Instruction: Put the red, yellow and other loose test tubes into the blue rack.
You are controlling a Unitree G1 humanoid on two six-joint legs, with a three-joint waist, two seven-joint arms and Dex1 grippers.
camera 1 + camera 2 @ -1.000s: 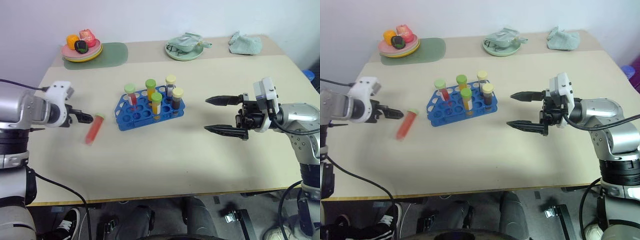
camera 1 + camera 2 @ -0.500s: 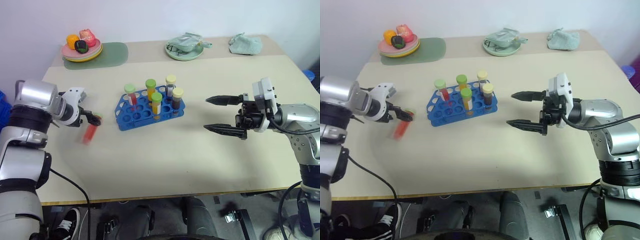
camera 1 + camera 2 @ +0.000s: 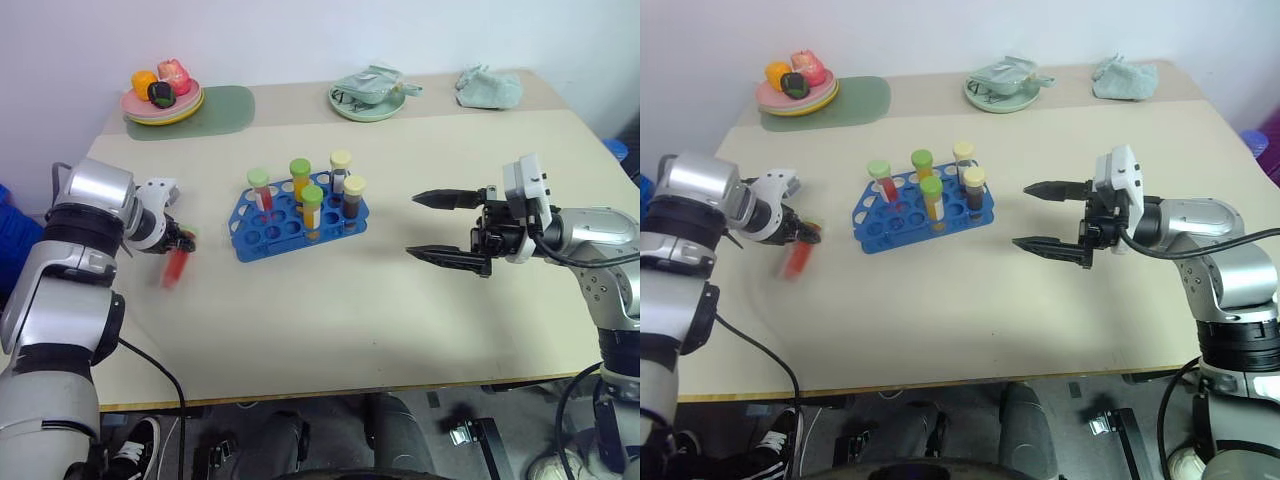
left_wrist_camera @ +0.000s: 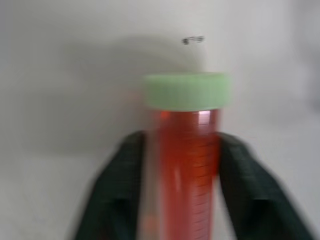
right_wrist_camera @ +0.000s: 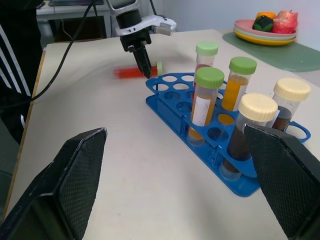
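One red tube (image 4: 186,165) clenched between left tool (image 3: 183,243) fingers; right tool (image 3: 432,226) spread wide, empty.

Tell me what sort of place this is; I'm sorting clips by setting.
Likely a robot test room staged as a lab bench: a blue rack of capped tubes on a plain table, with a plate of toy food at the back.

Blue rack (image 3: 300,215) – glossy plastic; table (image 3: 330,320) – matt, smooth; tube (image 4: 186,170) – clear.
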